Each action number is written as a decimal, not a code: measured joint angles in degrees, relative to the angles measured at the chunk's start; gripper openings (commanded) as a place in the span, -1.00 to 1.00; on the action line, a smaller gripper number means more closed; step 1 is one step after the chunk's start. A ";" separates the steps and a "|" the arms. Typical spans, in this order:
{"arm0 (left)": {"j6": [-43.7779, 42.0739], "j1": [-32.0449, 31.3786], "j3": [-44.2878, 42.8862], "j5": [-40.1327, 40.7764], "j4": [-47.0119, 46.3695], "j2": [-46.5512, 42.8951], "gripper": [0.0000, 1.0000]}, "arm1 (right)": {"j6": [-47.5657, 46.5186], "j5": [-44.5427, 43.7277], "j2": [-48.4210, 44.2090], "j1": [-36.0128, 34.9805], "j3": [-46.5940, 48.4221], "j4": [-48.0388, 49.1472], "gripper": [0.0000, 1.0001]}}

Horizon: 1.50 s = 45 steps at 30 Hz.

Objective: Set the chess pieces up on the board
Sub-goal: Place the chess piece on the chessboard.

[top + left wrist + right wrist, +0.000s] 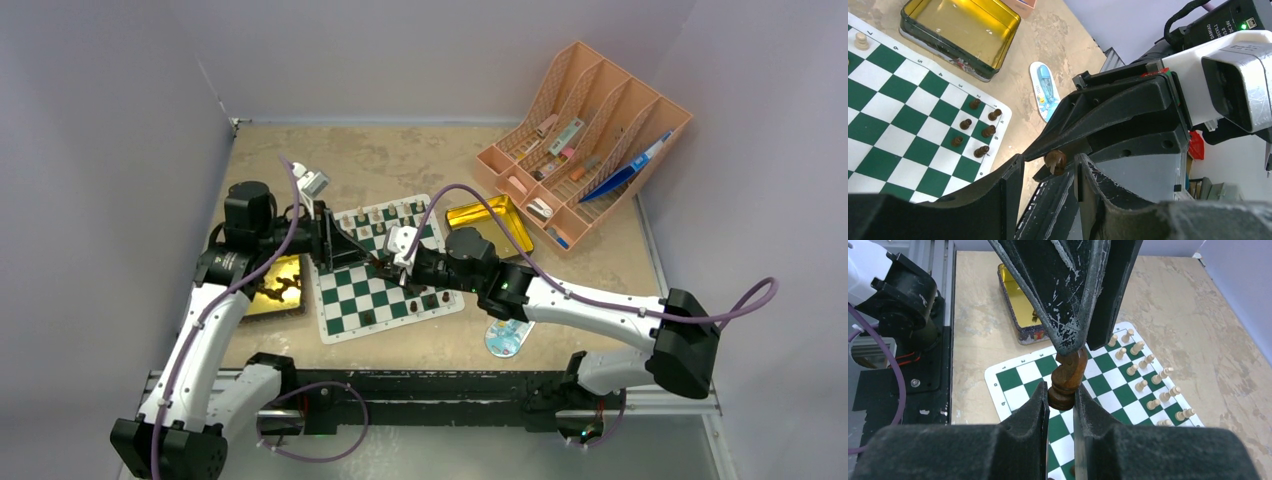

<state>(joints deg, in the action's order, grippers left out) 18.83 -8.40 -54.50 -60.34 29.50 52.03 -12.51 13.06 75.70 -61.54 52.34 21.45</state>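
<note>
Chess piece, one dark brown knight [1066, 382], sits clamped at its base in the right hand [1061, 393], above the board [1013, 377]. The left hand [1082, 347] meets its head from the side; I cannot tell whether it grips. Seven dark pieces [988, 131] stand on the board beyond the hands. Two gold tins [487, 220] flank them on the table [420, 160].

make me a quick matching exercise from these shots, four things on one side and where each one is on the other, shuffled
Things
1. dark knight
2. cream pieces
3. orange rack
4. blue-and-white packet

Places
A. far right corner of the table
B. in two rows along the far edge of the board
C. flat on the table, just off the board's near right corner
D. held above the board in the right tool

Pairs: 1-D, 2-B, 3-A, 4-C
</note>
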 measured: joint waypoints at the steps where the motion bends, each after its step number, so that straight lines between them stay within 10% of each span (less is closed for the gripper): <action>1: -0.02 -0.39 0.00 0.39 0.13 0.11 -0.23 | -0.02 0.00 0.07 0.00 0.00 -0.13 -1.00; 14: -0.63 -3.67 0.00 2.45 0.24 1.75 -0.85 | -0.22 0.02 1.62 0.00 0.04 -1.22 -1.00; 26: -3.50 -4.50 -0.13 5.68 4.55 2.16 -0.54 | 0.07 0.04 1.97 0.00 0.02 -1.86 -1.00; 32: -3.67 -4.94 -0.70 5.73 5.33 2.86 -1.00 | 0.28 0.02 1.97 0.00 0.02 -2.10 -0.97; 45: -3.39 -7.32 -1.55 18.71 9.42 -1.11 -1.00 | 8.09 -4.87 -4.42 -0.04 -4.13 -1.95 0.63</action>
<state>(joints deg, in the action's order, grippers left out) 15.44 -15.73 -56.05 -41.63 38.92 50.92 -4.43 8.19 71.29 -61.58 48.21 19.51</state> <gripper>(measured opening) 0.042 0.660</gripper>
